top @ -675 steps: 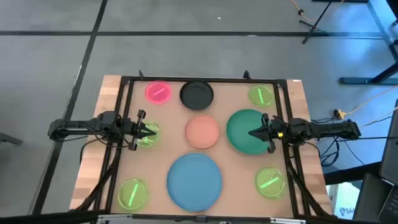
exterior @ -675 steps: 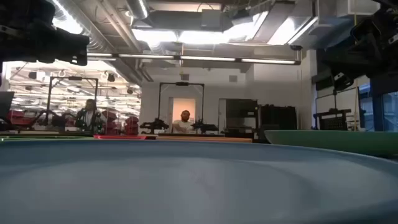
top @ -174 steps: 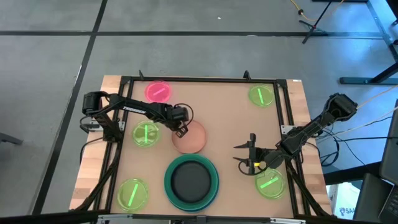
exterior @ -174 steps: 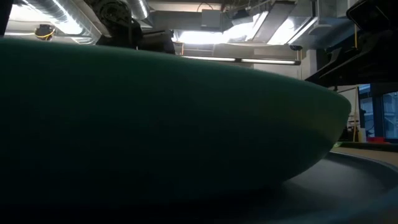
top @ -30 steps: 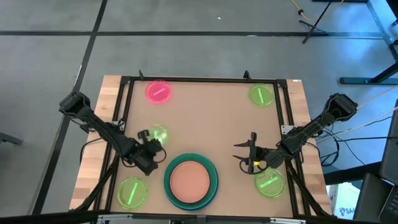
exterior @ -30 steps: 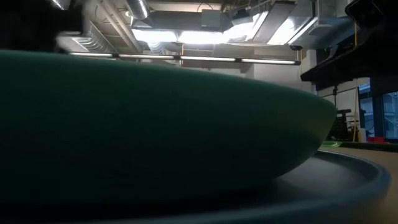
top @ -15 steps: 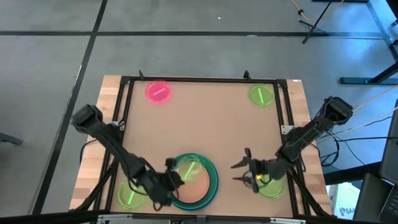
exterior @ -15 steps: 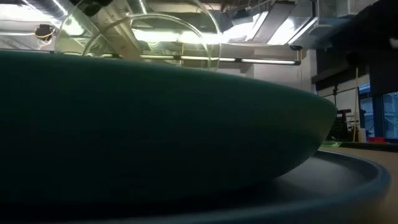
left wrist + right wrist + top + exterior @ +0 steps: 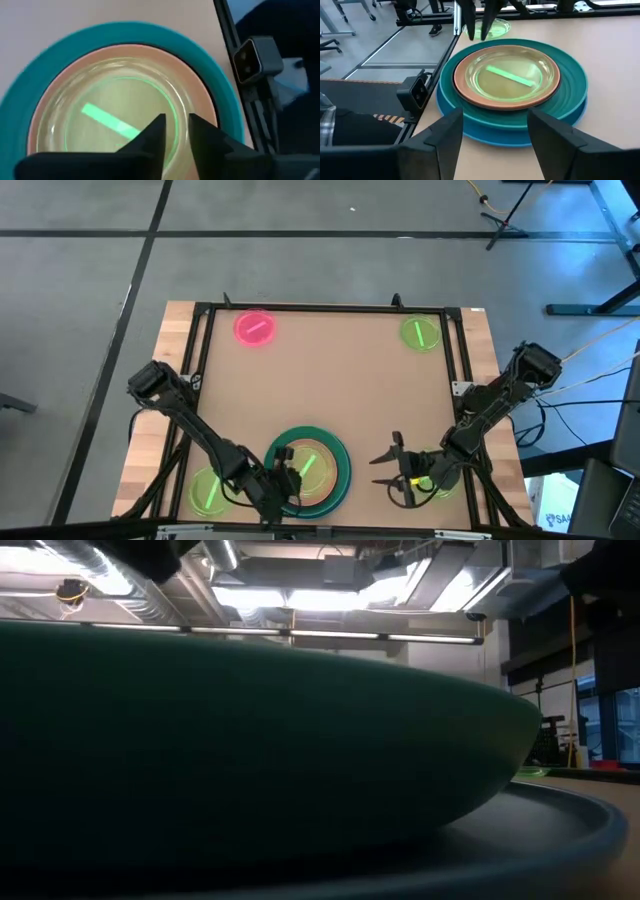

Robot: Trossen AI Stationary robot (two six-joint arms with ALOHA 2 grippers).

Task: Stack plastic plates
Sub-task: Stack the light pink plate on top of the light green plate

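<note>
The stack (image 9: pixel 308 470) sits at the near edge of the table (image 9: pixel 340 380), centre-left: large blue plate at the bottom, dark green on it, salmon plate (image 9: pixel 470 82) above, and a translucent neon-green plate (image 9: pixel 112 120) lying in the salmon one.

Loose plates — all small: a pink plate (image 9: pixel 254 328) far left, neon-green plates far right (image 9: pixel 420 333), near left (image 9: pixel 208 491) and near right, the last largely hidden under the right arm.

Handling, as judged: thin rigid plastic, light, smooth, liable to slide when nudged. Best taken by pinching the raised rim at one edge, then lifting level.

The left gripper (image 9: pixel 283 480) is at the stack's near-left edge; its fingers (image 9: pixel 152 137) stand slightly parted over the neon-green plate's rim, holding nothing that can be seen. The right gripper (image 9: pixel 392 468) is spread wide and empty, just right of the stack.
</note>
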